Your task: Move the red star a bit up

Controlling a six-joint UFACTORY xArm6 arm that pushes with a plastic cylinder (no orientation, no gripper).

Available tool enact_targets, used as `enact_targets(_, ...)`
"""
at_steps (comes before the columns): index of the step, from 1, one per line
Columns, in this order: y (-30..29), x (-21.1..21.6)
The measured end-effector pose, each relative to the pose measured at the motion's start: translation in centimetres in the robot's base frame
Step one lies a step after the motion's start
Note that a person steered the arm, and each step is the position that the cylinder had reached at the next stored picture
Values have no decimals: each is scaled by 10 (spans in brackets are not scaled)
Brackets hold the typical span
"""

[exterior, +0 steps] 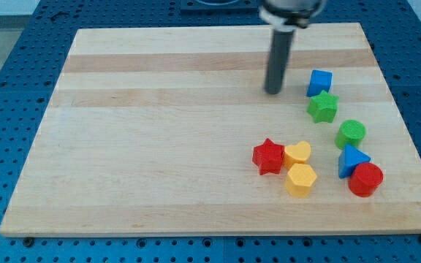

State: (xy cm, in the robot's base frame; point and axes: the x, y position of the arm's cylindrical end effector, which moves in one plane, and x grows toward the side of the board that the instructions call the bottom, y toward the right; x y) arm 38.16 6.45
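Observation:
The red star (268,156) lies on the wooden board (159,131), right of centre and toward the view's bottom. A yellow heart (297,153) touches its right side. My tip (273,91) is well above the star toward the view's top, almost straight over it, touching no block. The blue cube (319,82) is to the tip's right.
A yellow hexagon (300,180) sits just below the heart. At the view's right are a green star (323,107), a green cylinder (351,134), a blue triangle (351,160) and a red cylinder (365,180). The board's right edge is close to them.

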Motion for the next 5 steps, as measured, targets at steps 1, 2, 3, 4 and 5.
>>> enact_targets(1,-75,50)
enact_targets(2,-121,121)
enact_targets(3,-124,186)
enact_targets(4,-78,211)
enact_targets(5,-31,205)
